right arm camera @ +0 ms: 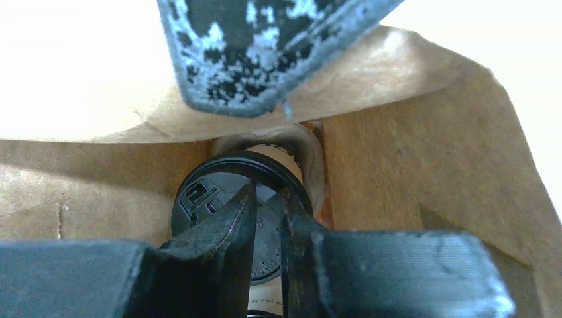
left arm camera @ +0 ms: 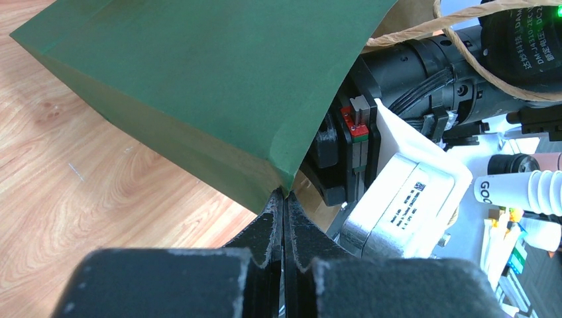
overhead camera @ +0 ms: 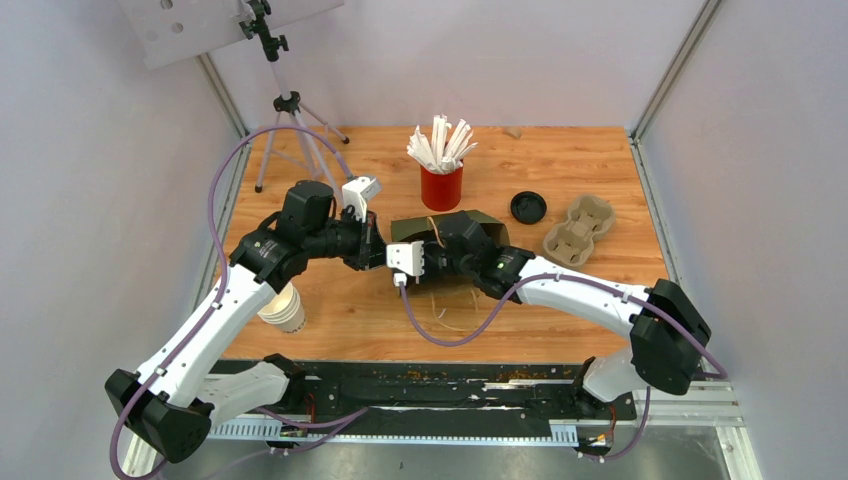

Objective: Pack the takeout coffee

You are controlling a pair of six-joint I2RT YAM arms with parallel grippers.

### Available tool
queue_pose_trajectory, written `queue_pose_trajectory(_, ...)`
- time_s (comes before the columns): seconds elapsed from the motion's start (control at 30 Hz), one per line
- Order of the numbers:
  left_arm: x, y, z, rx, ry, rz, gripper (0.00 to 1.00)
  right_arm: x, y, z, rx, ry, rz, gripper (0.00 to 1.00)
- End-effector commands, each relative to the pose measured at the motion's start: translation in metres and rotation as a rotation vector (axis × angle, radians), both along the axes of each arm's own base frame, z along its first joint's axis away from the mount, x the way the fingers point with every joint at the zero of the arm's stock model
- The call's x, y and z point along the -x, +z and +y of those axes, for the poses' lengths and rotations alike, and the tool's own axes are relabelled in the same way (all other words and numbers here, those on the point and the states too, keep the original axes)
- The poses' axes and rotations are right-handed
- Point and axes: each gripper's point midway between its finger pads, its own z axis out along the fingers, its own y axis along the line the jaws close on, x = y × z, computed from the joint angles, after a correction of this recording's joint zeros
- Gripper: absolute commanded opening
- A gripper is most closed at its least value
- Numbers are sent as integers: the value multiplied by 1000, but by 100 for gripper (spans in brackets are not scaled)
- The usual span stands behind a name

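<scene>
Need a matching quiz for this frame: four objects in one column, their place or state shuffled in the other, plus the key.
Things:
1. green paper bag
2. takeout coffee
3. loose black lid
4. red cup

Places or states:
A. holds white sticks
B. inside the bag, at the tips of the right pincer
C. lies on the table beside the cardboard carrier
D. edge pinched by the left pincer

Pairs: 1-D, 2-B, 3-C, 4-A
</scene>
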Motion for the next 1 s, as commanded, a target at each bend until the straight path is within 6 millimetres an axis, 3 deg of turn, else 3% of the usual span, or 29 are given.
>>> queue_pose_trajectory(0.0, 1, 16, -4, 34, -20, -39, 0, 6, 15, -4, -48, -2, 12, 19)
queue_pose_trajectory(0.63, 2, 17, -6, 46, -28, -33, 0, -8, 4, -1, -71, -53, 12, 18)
queue_pose_trajectory(0.97, 2, 17, -8, 55, -37, -25, 0, -17, 11, 1, -121, -76, -5, 17)
